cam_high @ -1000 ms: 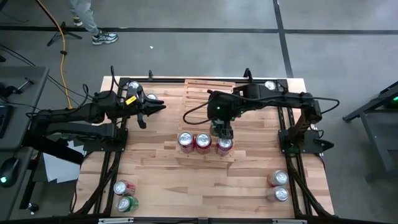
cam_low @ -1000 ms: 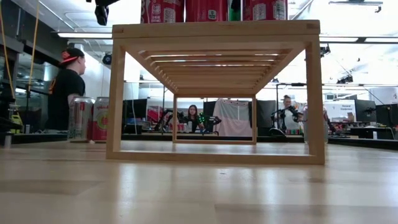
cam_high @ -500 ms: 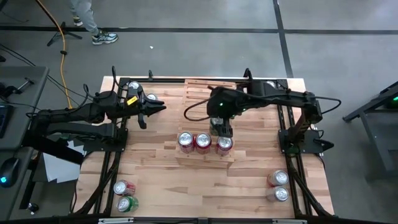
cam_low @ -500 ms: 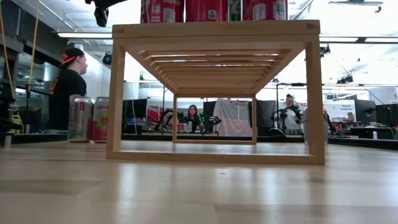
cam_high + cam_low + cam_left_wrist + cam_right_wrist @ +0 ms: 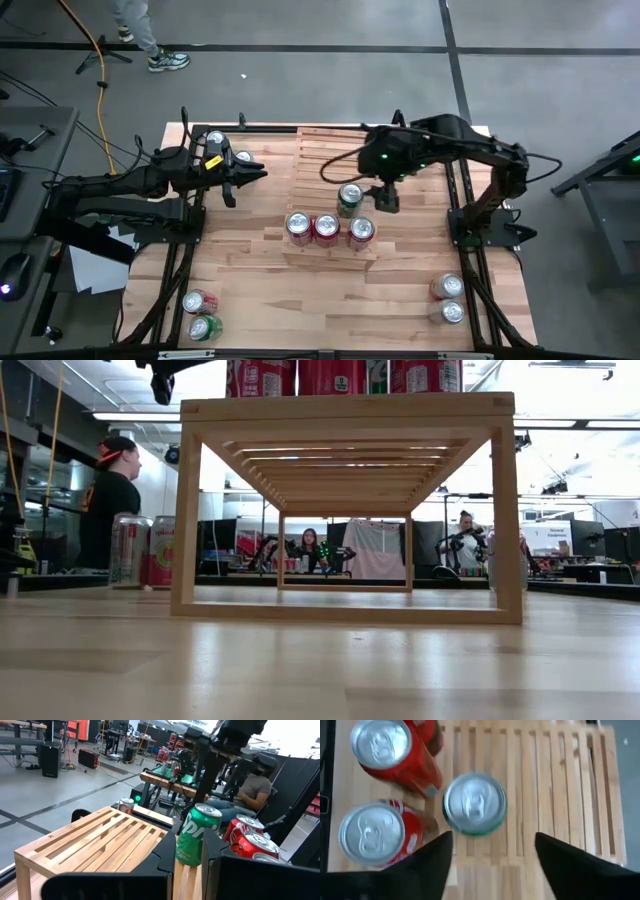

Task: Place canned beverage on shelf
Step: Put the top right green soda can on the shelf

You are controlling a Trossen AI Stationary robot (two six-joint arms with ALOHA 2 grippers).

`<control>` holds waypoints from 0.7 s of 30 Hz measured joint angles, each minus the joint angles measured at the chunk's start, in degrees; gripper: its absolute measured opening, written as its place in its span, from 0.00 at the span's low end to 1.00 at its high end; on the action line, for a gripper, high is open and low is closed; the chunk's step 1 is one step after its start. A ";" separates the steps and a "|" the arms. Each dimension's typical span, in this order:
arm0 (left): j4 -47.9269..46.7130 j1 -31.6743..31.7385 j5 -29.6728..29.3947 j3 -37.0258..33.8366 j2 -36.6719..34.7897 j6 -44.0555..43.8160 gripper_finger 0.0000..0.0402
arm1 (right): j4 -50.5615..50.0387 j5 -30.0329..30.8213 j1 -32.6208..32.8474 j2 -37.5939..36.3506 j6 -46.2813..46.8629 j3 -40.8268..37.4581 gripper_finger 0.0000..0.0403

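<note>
Green can [image 5: 349,195]: upright on shelf [image 5: 320,150], second tier, just behind three red cans [image 5: 326,228] in the front row. Right gripper [image 5: 386,196]: beside the green can, fingers [image 5: 427,865] spread, holding nothing. Left gripper [image 5: 250,172]: closed, empty, near table's left edge, clear of shelf

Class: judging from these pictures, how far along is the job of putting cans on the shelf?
Done: three red cans and one green can stand on the shelf. In hand: nothing; the right tool is open beside the green can, and the left tool is shut. Left: cans at the table's near corners.
</note>
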 joint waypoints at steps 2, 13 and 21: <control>-0.24 0.00 0.00 0.00 -0.01 0.00 0.01 | 1.57 0.91 0.00 -3.23 1.06 -4.28 0.53; -0.22 0.00 0.00 0.00 -0.01 0.00 0.01 | 29.27 1.31 -1.55 -20.81 13.24 -39.32 0.05; -0.22 0.00 -0.01 0.00 -0.01 0.17 0.01 | 38.79 2.50 -1.64 -21.11 19.18 -50.28 0.01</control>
